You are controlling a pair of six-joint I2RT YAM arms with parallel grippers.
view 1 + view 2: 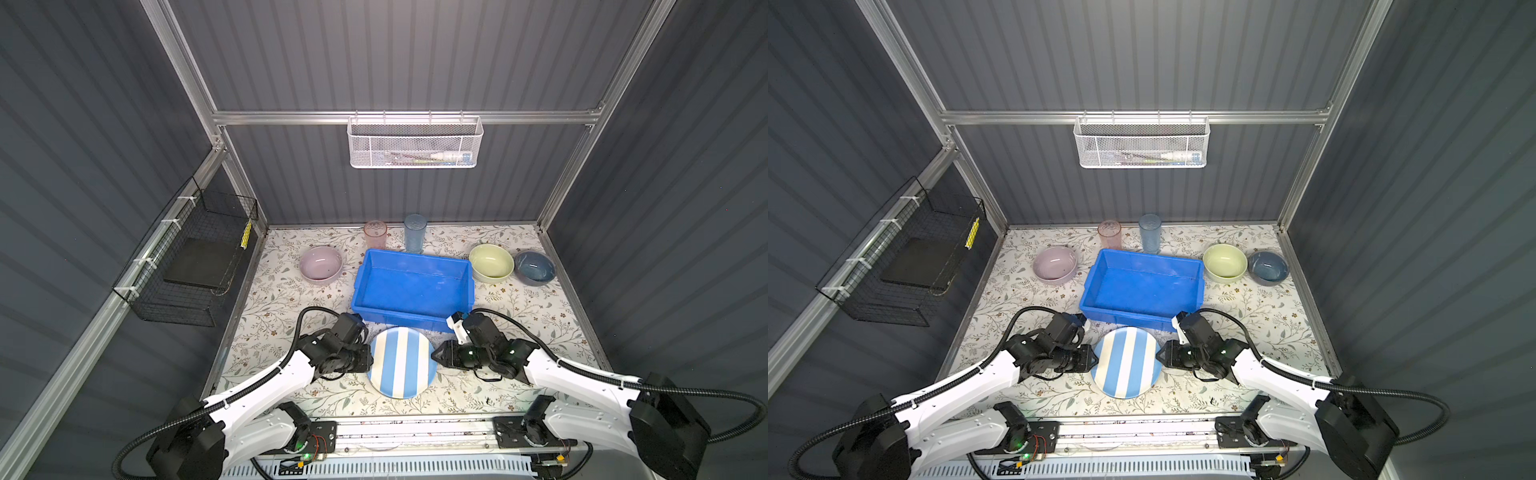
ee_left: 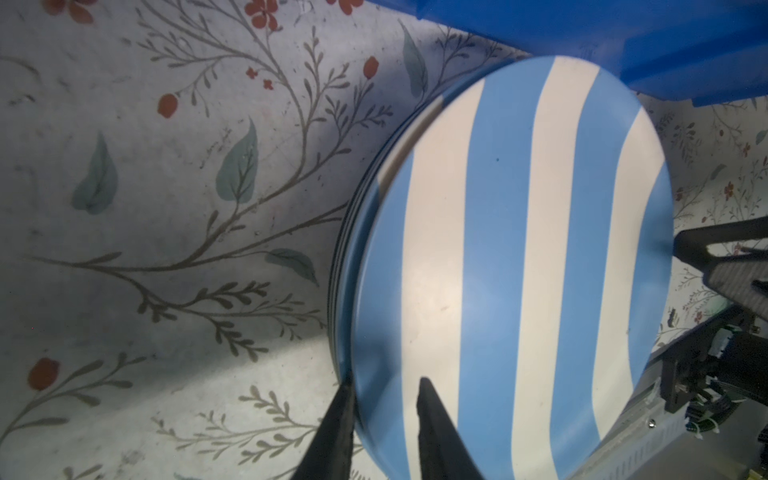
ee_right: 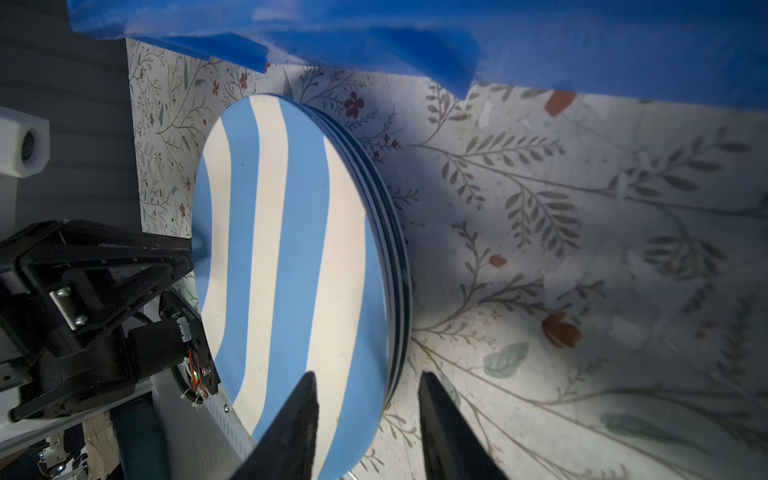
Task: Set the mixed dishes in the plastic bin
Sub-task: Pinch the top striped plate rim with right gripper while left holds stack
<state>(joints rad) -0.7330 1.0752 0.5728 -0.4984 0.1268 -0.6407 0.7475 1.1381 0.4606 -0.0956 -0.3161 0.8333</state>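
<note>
Left gripper (image 2: 384,382) straddles the rim of the blue-white striped plate (image 1: 402,361) topping a stack; whether it pinches yet I cannot tell. Right gripper (image 3: 365,382) brackets the opposite rim, jaws apart. Just beyond both, beside the plate, sits the plastic bin (image 1: 399,318).

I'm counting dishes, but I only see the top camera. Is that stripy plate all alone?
Observer: No, the right wrist view shows lower plates under the striped plate.
Operator: Is the left hand holding it?
Observer: The left hand has one finger over the top and one beside the lower plates; pinching or not, I cannot tell.
Operator: And the right hand?
Observer: The right hand straddles the plates; table shows between them and its outer finger.
</note>
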